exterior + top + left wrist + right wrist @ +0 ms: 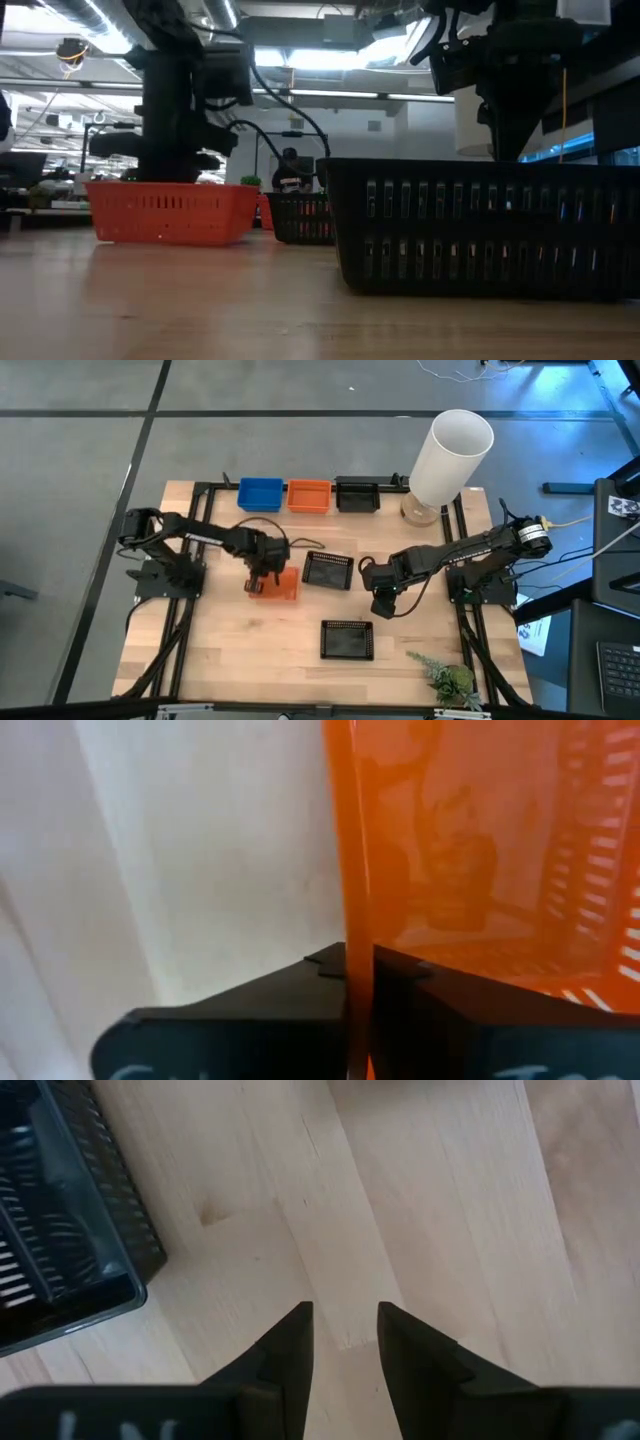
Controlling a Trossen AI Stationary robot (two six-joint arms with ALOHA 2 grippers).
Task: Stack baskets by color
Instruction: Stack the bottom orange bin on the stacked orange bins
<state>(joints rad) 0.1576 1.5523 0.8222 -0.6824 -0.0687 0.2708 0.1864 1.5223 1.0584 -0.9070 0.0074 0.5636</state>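
Orange basket [280, 585]: left of centre in the high view, on the wooden table [230, 650]. Left gripper [262, 575]: over its left wall, fingers [440, 1015] clamped together on that thin wall, one inside and one outside.

Right gripper [383, 605]: right of centre, above bare wood, fingers [290, 1345] apart, holding nothing; a black basket [328, 569] lies just beside it.

Second black basket [347, 639]: lower centre.

Back row, upper centre: blue basket [260, 494], second orange basket [308, 495], third black basket [356, 495].
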